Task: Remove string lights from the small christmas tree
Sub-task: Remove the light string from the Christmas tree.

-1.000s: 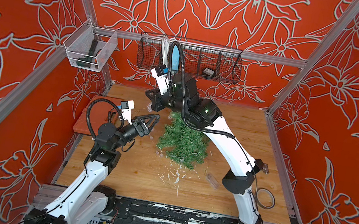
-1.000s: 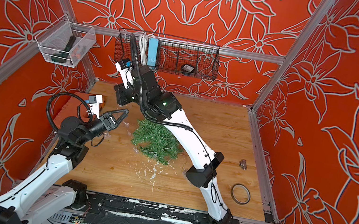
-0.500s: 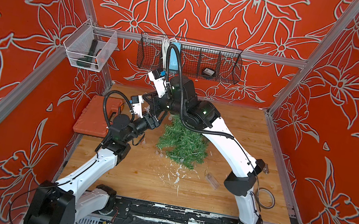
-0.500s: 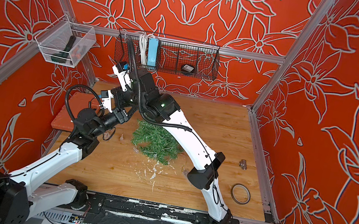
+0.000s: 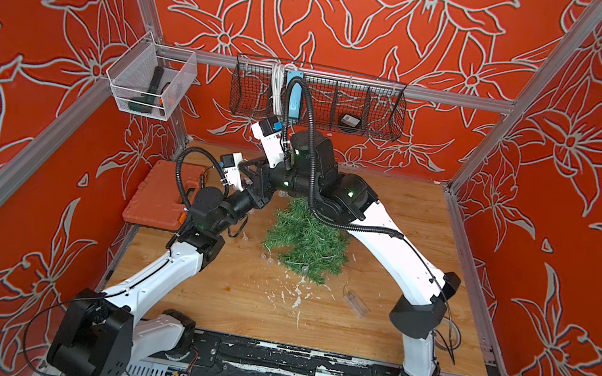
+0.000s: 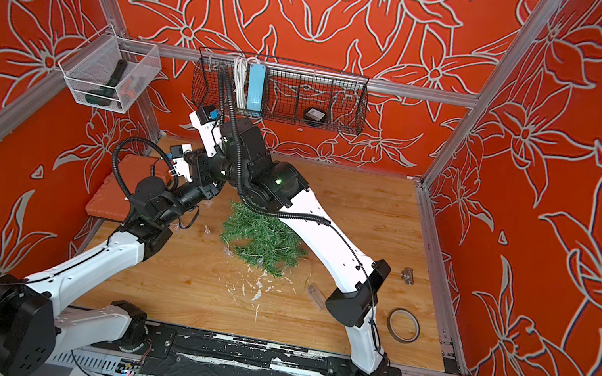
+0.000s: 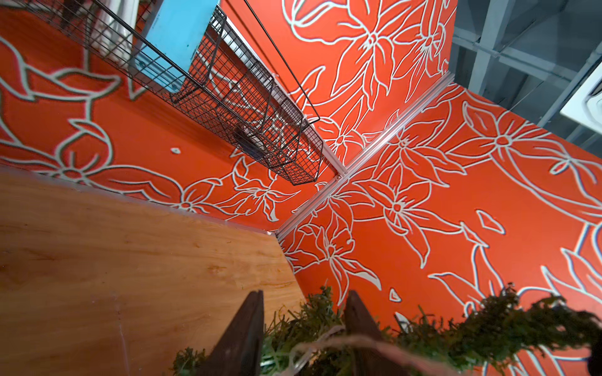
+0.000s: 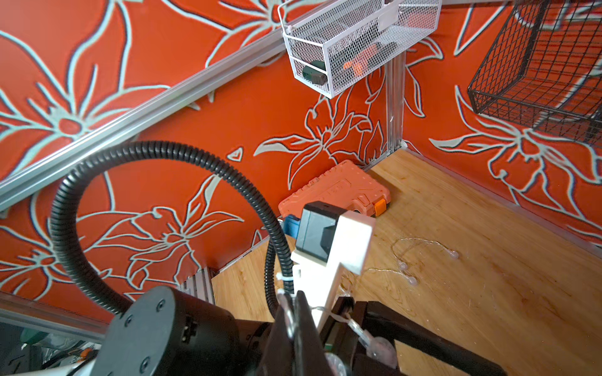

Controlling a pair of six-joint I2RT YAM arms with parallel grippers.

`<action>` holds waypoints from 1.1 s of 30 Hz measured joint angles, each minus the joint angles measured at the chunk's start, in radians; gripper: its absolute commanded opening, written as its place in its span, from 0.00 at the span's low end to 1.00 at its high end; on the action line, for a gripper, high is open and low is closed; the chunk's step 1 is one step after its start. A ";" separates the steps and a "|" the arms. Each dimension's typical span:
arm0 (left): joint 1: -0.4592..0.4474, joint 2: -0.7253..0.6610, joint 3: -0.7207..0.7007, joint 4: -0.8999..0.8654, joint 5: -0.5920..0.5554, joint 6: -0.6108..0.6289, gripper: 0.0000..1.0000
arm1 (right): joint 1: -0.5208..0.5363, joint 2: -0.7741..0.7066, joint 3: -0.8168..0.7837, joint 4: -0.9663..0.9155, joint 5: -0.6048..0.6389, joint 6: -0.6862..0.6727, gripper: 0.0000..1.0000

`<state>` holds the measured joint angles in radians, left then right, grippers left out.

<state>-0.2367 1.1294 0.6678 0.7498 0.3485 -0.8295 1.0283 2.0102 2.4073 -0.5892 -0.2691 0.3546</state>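
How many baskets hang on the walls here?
2: a white mesh basket on the left wall, near the back corner, and a long black wire basket on the back wall. No others are visible.

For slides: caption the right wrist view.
Right gripper pinching string lights over wooden table, orange tool case by the wall.

Green tree [image 5: 306,244]; orange case [image 5: 150,200]; red walls [image 5: 362,20] w/ white floral lines.
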 measured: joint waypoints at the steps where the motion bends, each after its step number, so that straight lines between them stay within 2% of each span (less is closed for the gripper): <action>1: 0.000 0.000 0.000 0.001 -0.004 0.004 0.15 | 0.001 -0.005 -0.008 0.003 -0.002 0.001 0.00; 3: 0.000 0.000 0.002 0.000 -0.014 0.004 0.02 | 0.005 -0.011 -0.018 0.011 -0.003 0.002 0.00; 8: 0.000 -0.011 0.006 -0.009 -0.043 0.002 0.00 | 0.007 -0.030 -0.048 0.021 -0.002 0.003 0.00; 13: 0.000 -0.020 0.047 -0.054 -0.076 0.012 0.00 | 0.007 -0.065 -0.084 0.011 0.013 -0.004 0.43; 17: 0.000 -0.003 0.107 -0.083 -0.098 0.026 0.00 | 0.009 -0.127 -0.129 -0.006 0.026 -0.014 0.55; 25: 0.008 0.042 0.153 -0.129 -0.119 0.045 0.00 | 0.011 -0.360 -0.317 0.006 0.063 -0.062 0.68; 33: 0.043 0.063 0.200 -0.159 -0.113 0.045 0.00 | 0.011 -0.658 -0.630 0.050 0.217 -0.095 0.69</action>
<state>-0.1936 1.1919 0.8677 0.5907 0.2359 -0.7841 1.0397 1.3525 1.7771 -0.5392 -0.0525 0.2592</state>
